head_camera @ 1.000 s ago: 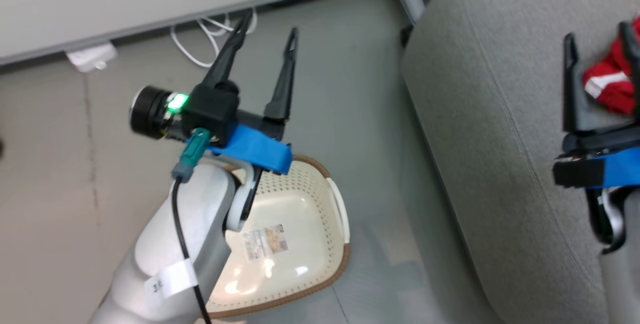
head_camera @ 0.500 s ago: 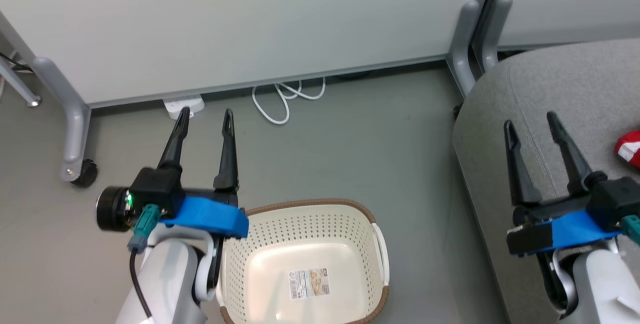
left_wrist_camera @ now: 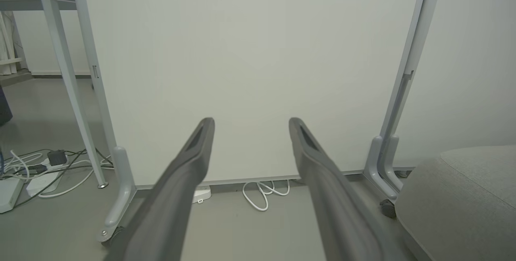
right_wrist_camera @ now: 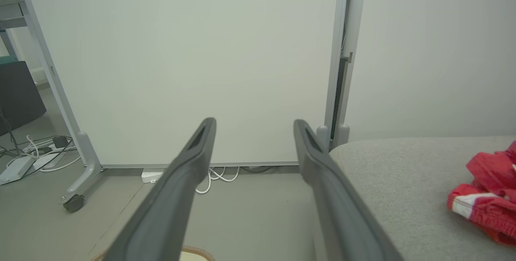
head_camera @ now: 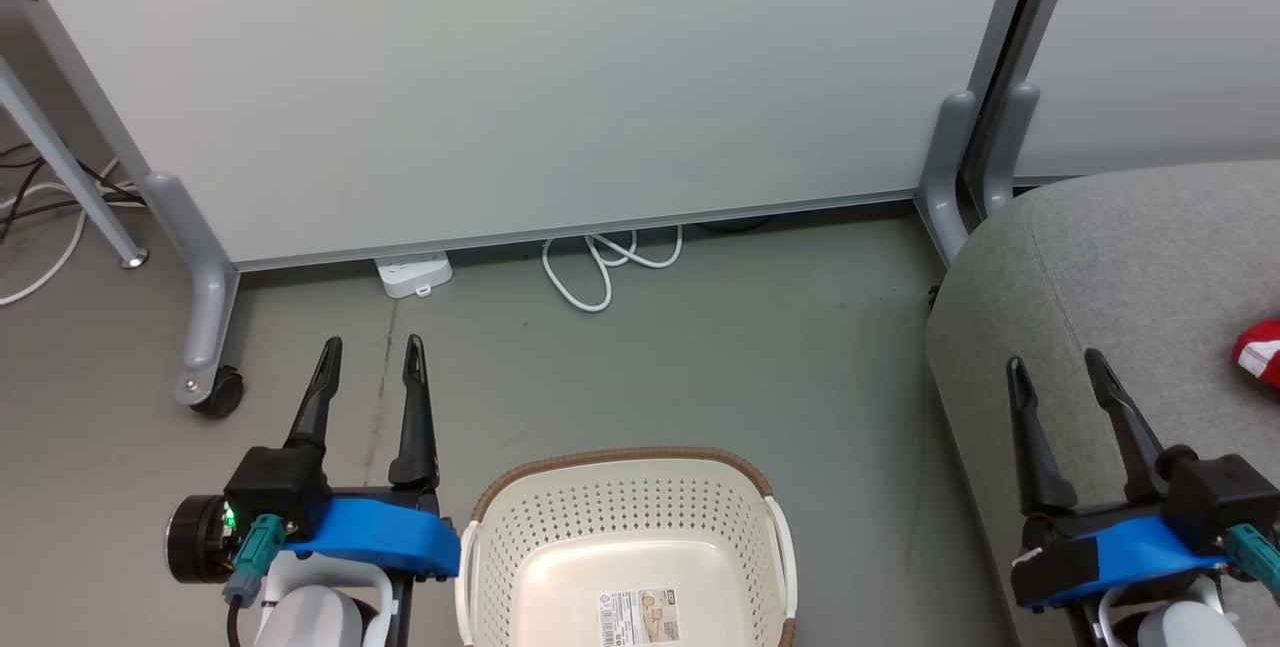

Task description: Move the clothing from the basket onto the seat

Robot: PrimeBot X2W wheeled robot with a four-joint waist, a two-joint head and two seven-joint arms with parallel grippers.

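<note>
Left pincer [head_camera: 373, 342] and right pincer [head_camera: 1054, 360] gape wide, empty; clothing [head_camera: 1262, 352] lies on the seat [head_camera: 1100, 257].

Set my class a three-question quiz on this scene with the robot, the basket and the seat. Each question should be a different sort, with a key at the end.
1. Fill in: the left gripper and the right gripper both stand ____.
2. True or false: the basket holds the red clothing.
3. Choose one. The clothing lies: A in the basket; B on the seat; C in the right gripper.
Key: 1 open. 2 false: a paper label lies inside, with no clothing in the part of the basket that shows. 3 B.
</note>
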